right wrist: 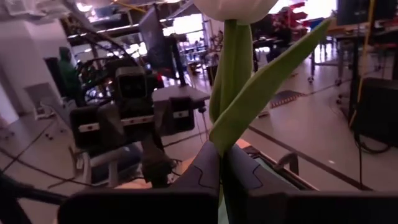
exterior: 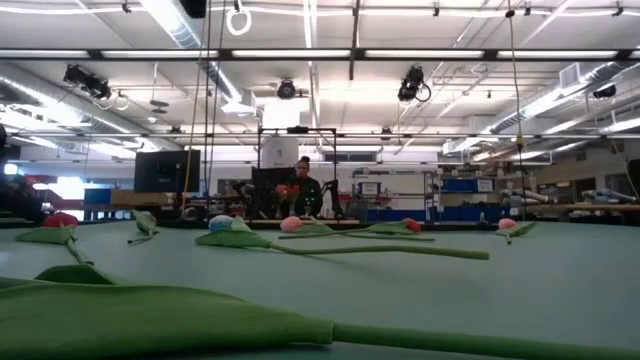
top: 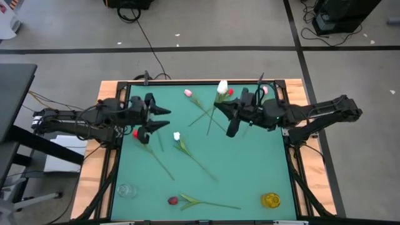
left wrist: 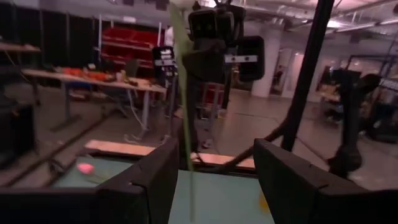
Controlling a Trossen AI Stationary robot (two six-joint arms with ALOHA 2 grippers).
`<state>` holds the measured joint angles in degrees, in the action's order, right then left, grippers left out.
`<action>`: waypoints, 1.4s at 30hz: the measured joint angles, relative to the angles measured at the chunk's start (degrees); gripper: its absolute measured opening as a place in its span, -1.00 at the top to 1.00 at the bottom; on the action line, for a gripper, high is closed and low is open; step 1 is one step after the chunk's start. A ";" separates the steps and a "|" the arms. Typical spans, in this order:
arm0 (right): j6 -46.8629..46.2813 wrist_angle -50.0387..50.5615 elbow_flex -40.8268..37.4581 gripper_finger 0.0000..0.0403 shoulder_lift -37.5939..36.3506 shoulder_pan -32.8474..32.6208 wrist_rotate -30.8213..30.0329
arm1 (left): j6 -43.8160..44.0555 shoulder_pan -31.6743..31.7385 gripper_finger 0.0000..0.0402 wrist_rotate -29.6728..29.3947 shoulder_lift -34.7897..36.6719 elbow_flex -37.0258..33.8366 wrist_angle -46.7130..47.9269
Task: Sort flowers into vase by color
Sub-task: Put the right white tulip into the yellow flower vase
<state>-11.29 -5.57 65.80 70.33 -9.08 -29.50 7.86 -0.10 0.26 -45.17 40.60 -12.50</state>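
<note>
My right gripper (top: 220, 107) (right wrist: 221, 171) hovers over the far middle of the green mat, shut on a white tulip (top: 222, 87) (right wrist: 236, 7). My left gripper (top: 164, 117) (left wrist: 214, 180) is open at the mat's left side and holds nothing; a red tulip (top: 135, 133) lies just near of it. Flat on the mat lie a pink tulip (top: 187, 93), a second white one (top: 177, 135), a maroon one (top: 173, 200), and red (top: 230, 92) and pink (top: 265, 89) heads at the far edge. My right gripper pinches the white tulip's green stem (right wrist: 224, 140) between its two fingers (right wrist: 202, 171), below the leaf and some way below the head. The fingers come level from the table's right and lie across the stem. The head stands beyond the fingers, lifted off the mat; the stem's lower end (top: 209, 132) trails toward the near edge.
A clear glass vase (top: 127, 190) stands at the near left corner, a yellow one (top: 270, 200) at the near right corner. A wooden frame (top: 106, 87) rims the mat. Open mat lies in the middle right. A person (exterior: 303, 190) stands far behind the table.
</note>
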 joint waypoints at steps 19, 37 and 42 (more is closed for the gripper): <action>5.00 14.23 0.00 0.96 -12.14 -12.59 10.30 | -4.07 0.00 -0.06 -0.55 -0.21 0.08 -0.15; -4.64 27.08 -0.01 0.96 -17.30 -43.78 9.88 | -4.04 0.00 -0.06 -0.55 -0.21 0.08 -0.10; -6.18 27.18 -2.47 0.97 -17.29 -53.80 -1.79 | -4.03 -0.02 -0.06 -0.55 -0.21 0.08 -0.10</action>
<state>-17.47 21.60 63.34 53.04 -62.88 -31.29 3.83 -0.12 -0.30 -45.39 40.69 -12.60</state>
